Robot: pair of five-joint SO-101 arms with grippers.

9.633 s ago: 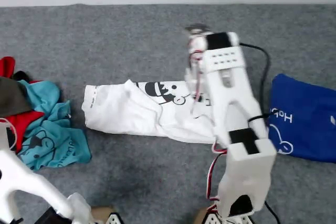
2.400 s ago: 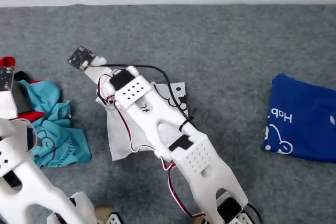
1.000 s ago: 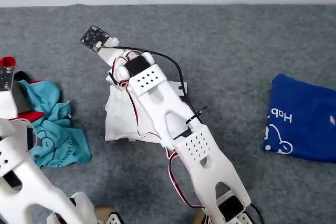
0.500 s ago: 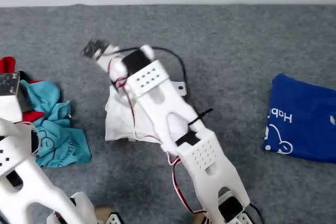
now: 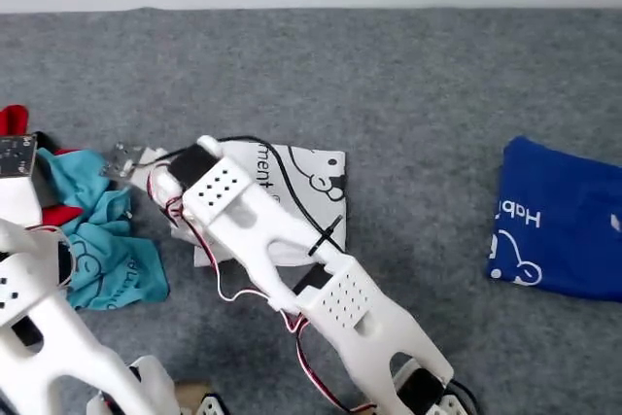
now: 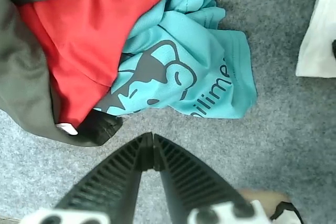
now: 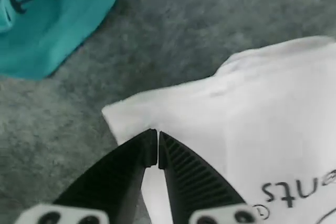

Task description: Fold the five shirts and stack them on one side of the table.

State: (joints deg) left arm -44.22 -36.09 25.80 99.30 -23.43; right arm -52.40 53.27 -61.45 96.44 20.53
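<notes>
A folded white cotton shirt (image 5: 296,174) with a black cartoon drawing and black lettering lies near the middle of the grey felt worktop (image 5: 408,65); the white plastic right arm (image 5: 282,250) crosses over it and hides much of the print. In the right wrist view, the right arm's jaws are pressed together directly over a corner of this shirt (image 7: 252,124), and it cannot be told whether any cloth is caught between them. A folded royal-blue shirt (image 5: 564,216) with white lettering and a white outline figure lies well apart on the right, cut off by the frame edge. At the left edge sits a loose heap: a crumpled teal shirt (image 6: 181,64) with a dark animal figure and dark lettering partly lost in its folds, a red shirt (image 6: 79,35) on top of it, and a dark olive-grey garment (image 6: 23,93) bearing a small white sewn-in tag (image 6: 66,128) too small to read. The left arm (image 5: 34,318) stands by this heap, and the left arm's jaws are pressed together with nothing between them, over bare felt just beside the teal hem.
</notes>
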